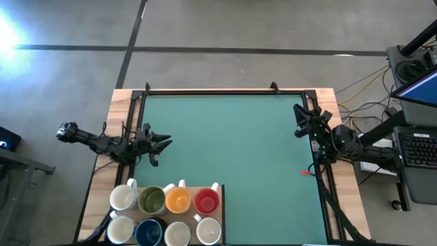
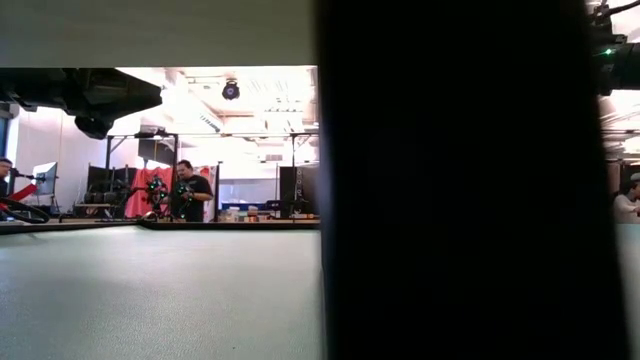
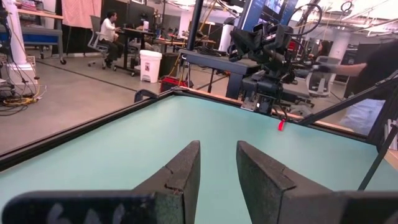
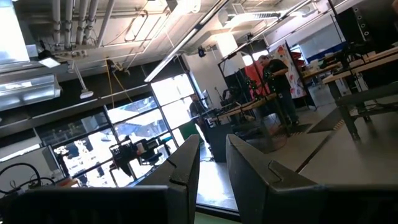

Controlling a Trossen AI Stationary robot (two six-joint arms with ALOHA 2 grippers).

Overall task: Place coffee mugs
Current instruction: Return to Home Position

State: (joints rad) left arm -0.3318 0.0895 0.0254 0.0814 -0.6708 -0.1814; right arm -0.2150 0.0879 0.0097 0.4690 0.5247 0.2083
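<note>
**Homing check: both arms empty, mugs set down**

1. Task items. Eight coffee mugs stand in two rows of four at the near left corner of the counter (image 1: 232, 150), on or against a low wooden shelf (image 1: 192, 188). In the row nearer the arms I see a white mug (image 1: 123, 198), the olive-green mug (image 1: 151, 199), the orange mug (image 1: 178, 201) and the red mug (image 1: 206, 202). The dark blue mug (image 1: 148, 232) stands in the other row among three white ones. All are upright.

2. Step in hand. I judge that only the return to home is left. To do it well I would draw the left arm (image 1: 102, 143) straight back from the mug rows. I would not let it swing over them, since it lies near the first row.

3. Pose.
- The left arm is held well above the counter at the left edge. The left jaws are parted with nothing between them and point across the counter.
- The right arm (image 1: 348, 143) is folded at the right edge. The right jaws are likewise parted and empty, and well apart from the mugs.
</note>
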